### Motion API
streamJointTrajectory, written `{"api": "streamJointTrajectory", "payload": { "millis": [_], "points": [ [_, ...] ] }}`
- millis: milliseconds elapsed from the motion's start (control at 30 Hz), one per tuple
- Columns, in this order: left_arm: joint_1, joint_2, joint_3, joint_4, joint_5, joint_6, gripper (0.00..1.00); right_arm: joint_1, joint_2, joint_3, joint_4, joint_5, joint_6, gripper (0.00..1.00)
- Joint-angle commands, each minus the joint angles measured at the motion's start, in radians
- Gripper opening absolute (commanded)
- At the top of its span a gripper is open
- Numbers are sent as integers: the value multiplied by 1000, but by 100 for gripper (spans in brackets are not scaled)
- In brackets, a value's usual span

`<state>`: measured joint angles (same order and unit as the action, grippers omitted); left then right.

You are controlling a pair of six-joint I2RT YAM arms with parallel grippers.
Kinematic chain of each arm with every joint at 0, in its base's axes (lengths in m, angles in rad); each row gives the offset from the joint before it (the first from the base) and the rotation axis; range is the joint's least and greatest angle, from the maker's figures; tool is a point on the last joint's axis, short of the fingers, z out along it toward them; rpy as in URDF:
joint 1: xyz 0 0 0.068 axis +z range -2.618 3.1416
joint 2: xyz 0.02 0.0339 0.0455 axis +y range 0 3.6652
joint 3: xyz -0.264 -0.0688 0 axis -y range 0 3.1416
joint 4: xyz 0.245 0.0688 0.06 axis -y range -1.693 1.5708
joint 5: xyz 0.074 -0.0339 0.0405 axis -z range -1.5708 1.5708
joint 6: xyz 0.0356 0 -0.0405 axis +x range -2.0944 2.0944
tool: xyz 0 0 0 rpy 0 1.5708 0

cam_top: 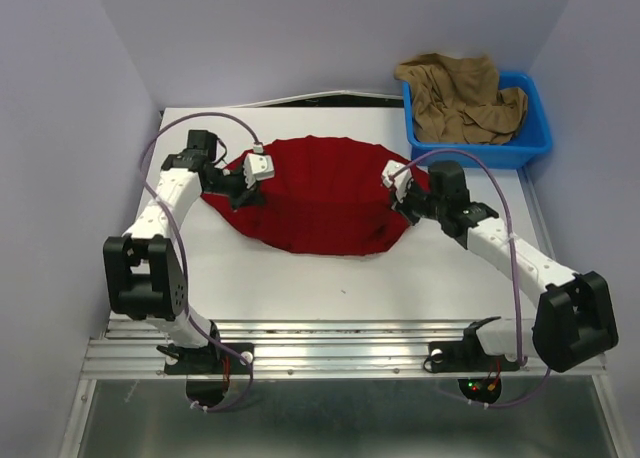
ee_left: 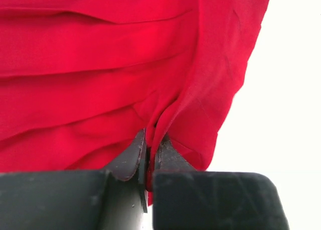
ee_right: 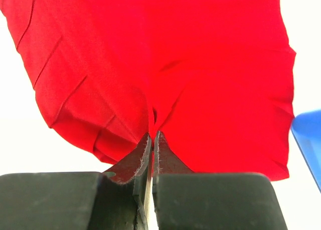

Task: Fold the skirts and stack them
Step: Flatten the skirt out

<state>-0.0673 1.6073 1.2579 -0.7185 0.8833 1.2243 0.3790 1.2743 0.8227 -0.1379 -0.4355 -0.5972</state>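
Red skirt (cam_top: pixel 315 198): held up over the white counter (cam_top: pixel 300 278) between both grippers, centred left to right and mostly over the far half. Its rounded hem faces the near edge, and the strip of counter along that edge is bare of cloth.

Left gripper (cam_top: pixel 238 188): you have it at the skirt's left-hand edge, on the side toward the counter's left edge. In the left wrist view its fingers (ee_left: pixel 131 159) are pressed nearly together with a pinch of red fabric caught between them. The cloth bunches into folds where it enters the jaws, and long shallow creases run across the rest.

Right gripper (cam_top: pixel 404 200): you have it at the skirt's right-hand edge, just in front of the blue bin's near-left corner. In the right wrist view its fingers (ee_right: pixel 133 162) are drawn to a thin slit around a tuck of red fabric. Wrinkles fan outward from that pinch point.

Both claws grip the same garment at opposite sides, roughly level with each other across the counter.

Tan-brown skirt (cam_top: pixel 462 98): crumpled in a heap inside the blue plastic bin (cam_top: pixel 530 143), with part of it draped over the bin's far-left rim.

Bin: sits at the far right corner of the counter, apart from the red skirt. A sliver of its blue wall shows at the right side of the right wrist view.

Purple cables (cam_top: pixel 175 218) loop along both arms.
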Motion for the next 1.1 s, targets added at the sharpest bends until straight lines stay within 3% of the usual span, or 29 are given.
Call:
{"api": "streamJointTrajectory", "payload": {
  "millis": [0,67,133,333,567,800,933,1067],
  "points": [
    [67,-173,55,134,-38,-271,0,-58,29,203,26,29,34,1],
    [124,-225,110,314,-139,-514,0,-130,104,374,21,-5,74,1],
    [142,-253,206,423,-238,-626,0,-143,146,485,12,-18,83,1],
    [147,-294,385,364,-377,-784,0,-154,165,726,-68,-118,140,1],
    [147,-498,327,310,-422,-848,0,-154,50,773,-80,-94,243,1],
    [146,-612,243,280,-423,-879,0,-154,63,820,-85,-69,267,1],
    [146,-578,212,307,-414,-899,0,-154,152,822,-32,-71,295,1],
    [146,-418,276,329,-446,-933,0,-144,287,869,23,-75,312,1]
  ]
}}
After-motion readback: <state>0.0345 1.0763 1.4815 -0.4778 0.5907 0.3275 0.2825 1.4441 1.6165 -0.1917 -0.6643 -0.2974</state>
